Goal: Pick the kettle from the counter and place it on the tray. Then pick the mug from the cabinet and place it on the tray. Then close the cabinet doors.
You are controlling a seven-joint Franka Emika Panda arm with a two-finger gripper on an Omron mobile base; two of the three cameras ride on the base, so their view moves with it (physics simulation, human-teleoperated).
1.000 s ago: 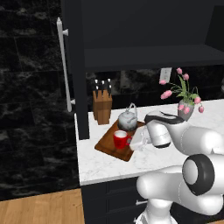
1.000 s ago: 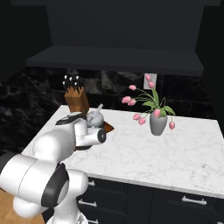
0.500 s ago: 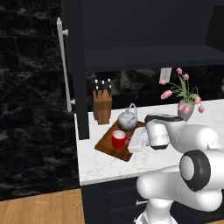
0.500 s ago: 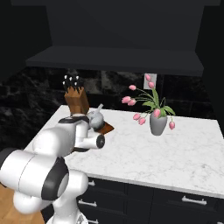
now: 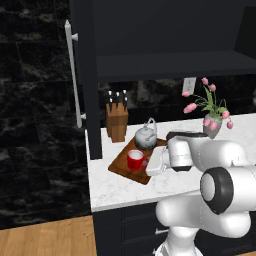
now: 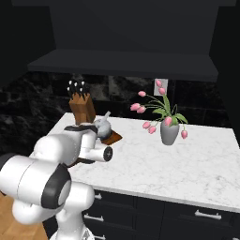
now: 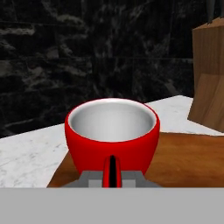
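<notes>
2 items sit on the tray (image 5: 125, 167): kettle (image 5: 145, 138) and mug (image 7: 112, 134); pincer (image 7: 112, 180) clenched on the mug's handle.

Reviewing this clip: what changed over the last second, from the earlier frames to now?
The mug has come slightly lower onto the tray, still shut in the gripper by its handle. Kettle, knife block and vase stayed put.
</notes>
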